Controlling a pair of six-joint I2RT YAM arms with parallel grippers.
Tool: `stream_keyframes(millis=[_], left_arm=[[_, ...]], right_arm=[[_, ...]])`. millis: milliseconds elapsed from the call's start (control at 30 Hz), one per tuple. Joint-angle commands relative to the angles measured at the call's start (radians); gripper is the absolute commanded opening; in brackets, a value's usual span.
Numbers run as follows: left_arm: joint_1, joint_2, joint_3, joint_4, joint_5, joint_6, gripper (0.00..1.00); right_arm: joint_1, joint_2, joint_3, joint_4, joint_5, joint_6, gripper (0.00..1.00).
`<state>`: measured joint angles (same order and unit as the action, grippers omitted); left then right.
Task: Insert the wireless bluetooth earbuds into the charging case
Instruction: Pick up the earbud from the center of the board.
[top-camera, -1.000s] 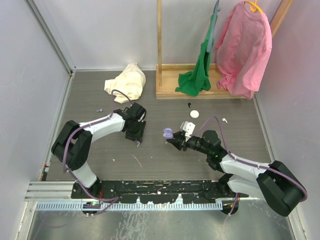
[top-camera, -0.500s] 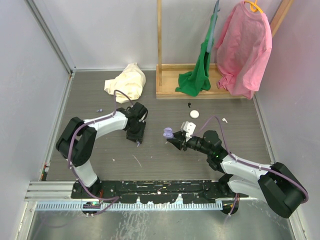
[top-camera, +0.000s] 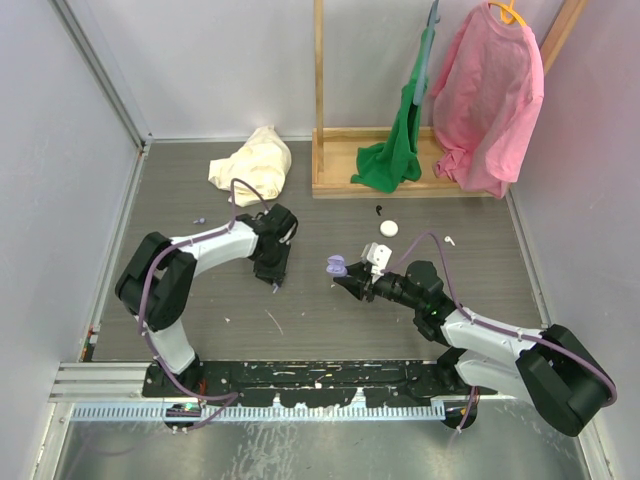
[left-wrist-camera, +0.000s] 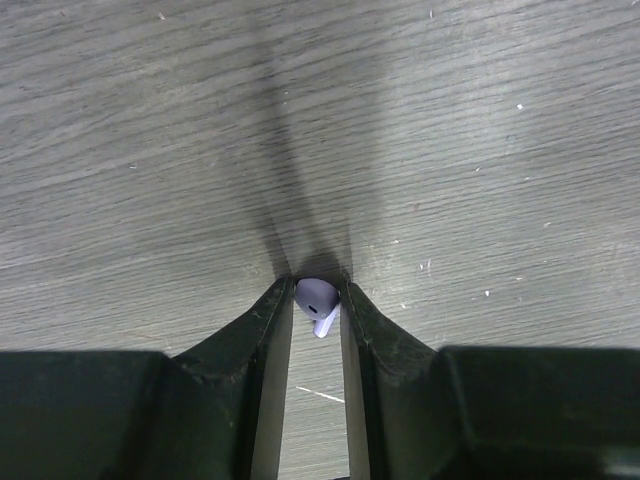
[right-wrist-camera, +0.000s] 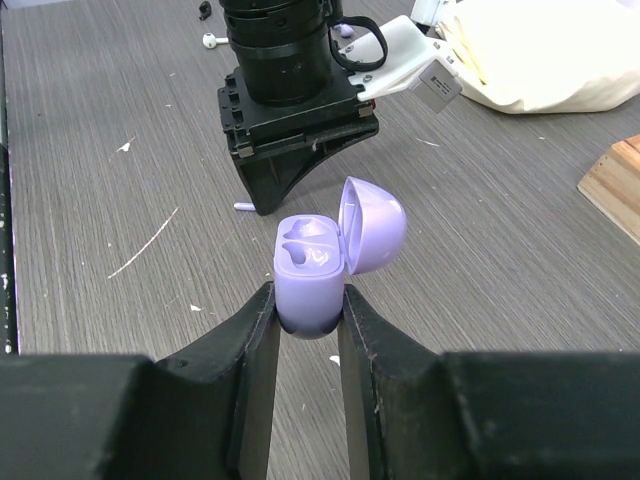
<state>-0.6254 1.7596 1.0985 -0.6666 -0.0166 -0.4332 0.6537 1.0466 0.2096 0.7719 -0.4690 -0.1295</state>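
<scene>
Pinching earbud (left-wrist-camera: 317, 298), btwn left jaws, at tips

The overhead view is bright and even under soft, diffuse light from above; the grey counter (top-camera: 320, 300) carries only faint, blurred shadows. The edges of the walls (top-camera: 230, 70) lean outward toward the corners, a mild wide-angle bend. The left wrist view is dimmer: the left fingers (left-wrist-camera: 270, 330) read nearly black with little detail and cast soft dark streaks up the counter's sharply focused wood grain. The lilac earbud (left-wrist-camera: 317, 298) shows a gentle highlight. In the right wrist view the glossy charging case (right-wrist-camera: 310, 285) is crisp with a soft sheen, the right fingers (right-wrist-camera: 255, 345) are dark, and the cream cloth (right-wrist-camera: 550, 50) behind looks slightly washed out and soft.
</scene>
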Motion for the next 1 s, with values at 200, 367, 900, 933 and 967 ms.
stream_keyframes(millis=[200, 367, 900, 933, 967], left_arm=[[-0.02, -0.035, 0.018, -0.016, -0.004, -0.006, 0.2], [-0.02, -0.113, 0.019, 0.005, -0.004, -0.006, 0.19], [-0.02, -0.407, -0.031, 0.242, 0.106, -0.015, 0.17], [-0.02, -0.424, -0.035, 0.275, 0.124, -0.015, 0.17], [-0.02, -0.443, -0.041, 0.302, 0.142, -0.016, 0.17]], right_arm=[[0.006, -0.012, 0.048, 0.022, -0.001, -0.011, 0.01], [0.006, -0.003, 0.048, 0.057, -0.002, 0.001, 0.01], [0.005, 0.016, 0.05, 0.192, 0.051, 0.032, 0.01], [0.005, 0.019, 0.05, 0.205, 0.053, 0.036, 0.01], [0.006, 0.021, 0.051, 0.215, 0.053, 0.041, 0.01]])
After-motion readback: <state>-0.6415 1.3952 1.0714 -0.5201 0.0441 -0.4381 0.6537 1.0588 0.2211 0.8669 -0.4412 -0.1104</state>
